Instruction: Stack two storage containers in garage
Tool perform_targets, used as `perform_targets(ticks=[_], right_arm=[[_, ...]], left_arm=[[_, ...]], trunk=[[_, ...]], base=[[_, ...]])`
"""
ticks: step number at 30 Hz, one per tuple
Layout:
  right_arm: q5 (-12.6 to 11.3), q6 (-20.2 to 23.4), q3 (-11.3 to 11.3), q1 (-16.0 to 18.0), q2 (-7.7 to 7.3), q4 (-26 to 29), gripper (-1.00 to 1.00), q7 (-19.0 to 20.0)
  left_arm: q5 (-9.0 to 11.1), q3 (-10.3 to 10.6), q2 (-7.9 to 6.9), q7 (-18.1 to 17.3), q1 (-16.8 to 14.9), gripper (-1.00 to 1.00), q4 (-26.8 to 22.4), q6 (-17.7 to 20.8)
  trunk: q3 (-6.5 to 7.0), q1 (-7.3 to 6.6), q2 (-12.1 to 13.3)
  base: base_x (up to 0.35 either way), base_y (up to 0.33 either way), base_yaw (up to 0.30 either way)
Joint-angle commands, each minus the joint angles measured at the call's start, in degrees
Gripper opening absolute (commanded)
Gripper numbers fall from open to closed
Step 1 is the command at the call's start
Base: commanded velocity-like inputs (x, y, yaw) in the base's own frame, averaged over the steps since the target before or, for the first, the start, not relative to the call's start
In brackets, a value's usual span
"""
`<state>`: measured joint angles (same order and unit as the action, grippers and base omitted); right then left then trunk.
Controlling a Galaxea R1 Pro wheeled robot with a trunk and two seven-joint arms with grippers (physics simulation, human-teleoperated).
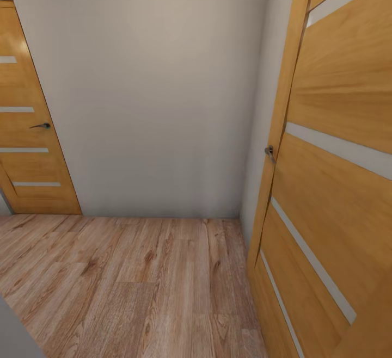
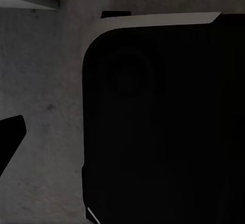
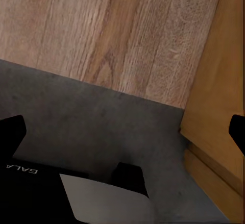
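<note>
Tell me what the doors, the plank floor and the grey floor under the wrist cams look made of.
Open door: honey-toned wood or veneer, satin, visible grain, with pale frosted-looking strips. Closed door: same look, dark metal-looking handle. Plank floor: light wood or laminate, matte, with knots and plank seams. Grey floor: concrete-like, rough, mottled, matte.

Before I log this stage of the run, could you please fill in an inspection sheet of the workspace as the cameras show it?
Surface: light wood plank flooring ahead; dark grey concrete floor meets the planks at a threshold under the right wrist camera.
Job's things: nothing seen.
Clutter: nothing seen.
Grippers: dark finger tips at the edges of both wrist views; open or shut cannot be told.
Cables: nothing seen.
Surroundings: plain white wall; closed honey-wood door with handle, far left; open door close on the right; robot's dark base over concrete.
</note>
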<state>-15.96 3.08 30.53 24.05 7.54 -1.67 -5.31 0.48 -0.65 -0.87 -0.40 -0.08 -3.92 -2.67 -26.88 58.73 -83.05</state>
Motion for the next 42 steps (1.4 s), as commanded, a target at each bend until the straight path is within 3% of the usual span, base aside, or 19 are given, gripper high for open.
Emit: perform_targets(ticks=[1, 8, 11, 20, 32, 37, 42], right_arm=[[-0.5, -0.1, 0.5, 0.0, -0.24, -0.1, 1.00, -0.1], [-0.5, -1.0, 0.5, -1.5, -1.65, -0.1, 1.00, -0.2], [-0.5, -3.0, 0.5, -4.0, -2.79, -0.1, 1.00, -0.1], [-0.5, -3.3, 0.5, -6.5, -3.19, -0.1, 1.00, -0.2], [-0.6, -4.6, 0.5, -8.7, -5.69, -0.1, 1.00, -0.2], [-0.6, -6.2, 0.5, -11.7, -7.13, -0.1, 1.00, -0.1], [-0.5, -7.9, 0.5, -13.4, -7.63, -0.1, 1.00, 0.0]], left_arm=[[0.0, -0.1, -0.01, 0.0, 0.0, 1.00, 0.0, -0.1], [0.0, -0.1, -0.01, 0.0, 0.0, 1.00, 0.0, -0.1], [0.0, -0.1, -0.01, 0.0, 0.0, 1.00, 0.0, -0.1], [0.0, -0.1, 0.06, 0.0, 0.0, 1.00, 0.0, -0.1], [0.0, -0.1, 0.08, 0.0, 0.0, 1.00, 0.0, -0.1], [0.0, -0.1, 0.08, 0.0, 0.0, 1.00, 0.0, -0.1], [0.0, -0.1, 0.08, 0.0, 0.0, 1.00, 0.0, -0.1]], trunk=[[-0.05, 0.00, 0.0], [-0.05, 0.00, 0.0], [-0.05, 0.00, 0.0], [-0.05, 0.00, 0.0], [-0.05, 0.00, 0.0], [-0.05, 0.00, 0.0], [-0.05, 0.00, 0.0]], base=[[0.000, 0.000, 0.000], [0.000, 0.000, 0.000], [0.000, 0.000, 0.000], [0.000, 0.000, 0.000], [0.000, 0.000, 0.000], [0.000, 0.000, 0.000], [0.000, 0.000, 0.000]])
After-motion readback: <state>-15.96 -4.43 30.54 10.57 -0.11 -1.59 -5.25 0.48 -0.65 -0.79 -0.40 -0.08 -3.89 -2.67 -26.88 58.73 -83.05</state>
